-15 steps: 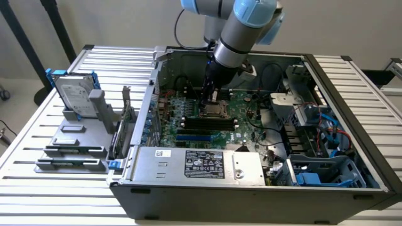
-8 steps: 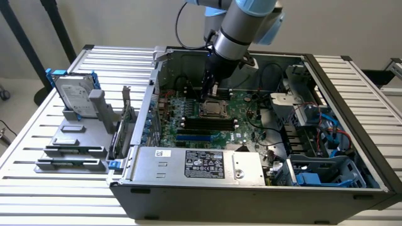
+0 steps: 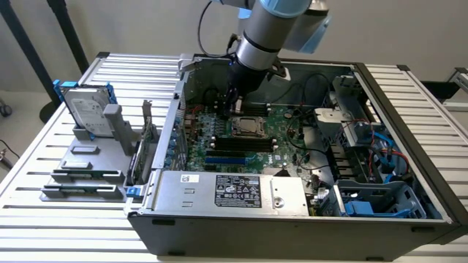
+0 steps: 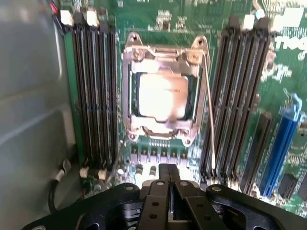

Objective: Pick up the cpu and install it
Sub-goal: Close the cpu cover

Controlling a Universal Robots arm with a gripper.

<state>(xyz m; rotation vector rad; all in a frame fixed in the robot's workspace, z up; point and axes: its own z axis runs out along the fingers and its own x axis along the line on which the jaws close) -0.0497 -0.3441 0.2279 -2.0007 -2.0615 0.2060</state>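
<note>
Right, I see the gripper (image 3: 238,105) hanging inside the open computer case (image 3: 292,230), its fingers pressed together with nothing between them, just above the green motherboard (image 3: 285,118). The cpu (image 4: 160,97) lies flat in the middle of the board, close to the gripper, its shiny top bordered by the metal socket frame (image 4: 127,91). Dark memory slots (image 4: 96,86) run along both sides of it.

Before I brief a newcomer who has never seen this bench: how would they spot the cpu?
Look into the open computer case and find the green motherboard on its floor. Near the board's middle sits a metal frame flanked by black memory slots; the cpu is the shiny silver square inside it, the only flat bright plate.
</note>
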